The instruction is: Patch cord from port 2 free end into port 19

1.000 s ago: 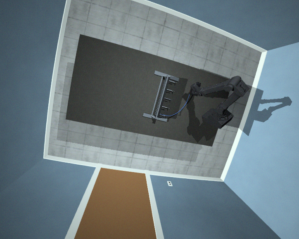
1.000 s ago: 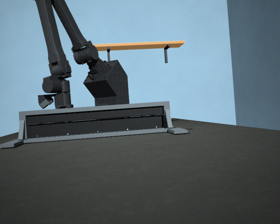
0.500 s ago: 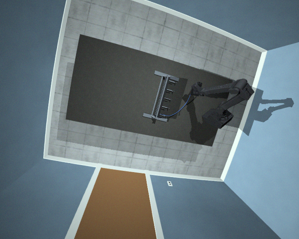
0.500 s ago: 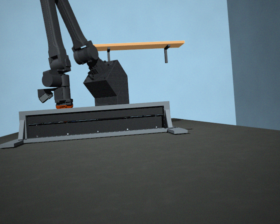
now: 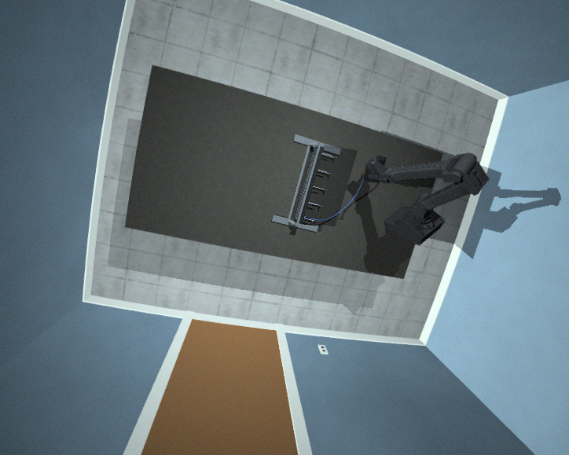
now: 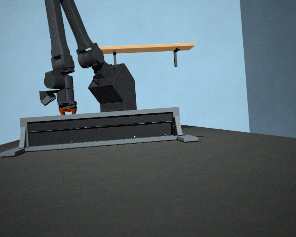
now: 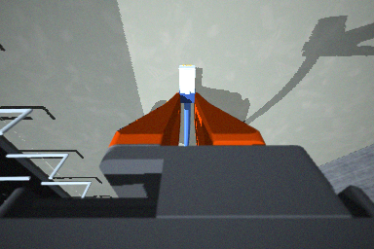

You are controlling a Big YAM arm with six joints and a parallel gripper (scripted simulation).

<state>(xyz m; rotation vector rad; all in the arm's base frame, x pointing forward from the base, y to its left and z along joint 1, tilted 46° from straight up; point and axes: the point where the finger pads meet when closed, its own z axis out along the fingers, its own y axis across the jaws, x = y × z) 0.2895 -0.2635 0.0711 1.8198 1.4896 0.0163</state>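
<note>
Orange fingers of the gripper (image 7: 187, 117) are clamping the blue patch cord (image 5: 341, 210) just behind its white plug (image 7: 187, 79), hovering above the dark surface (image 6: 174, 189) beside the grey rack (image 6: 100, 115), near the robot's edge.

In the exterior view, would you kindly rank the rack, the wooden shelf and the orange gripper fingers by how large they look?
1. rack, widest by far.
2. wooden shelf, though it hangs farther back, so its true size is unsure.
3. gripper fingers, mostly hidden behind the rack's top edge.
</note>
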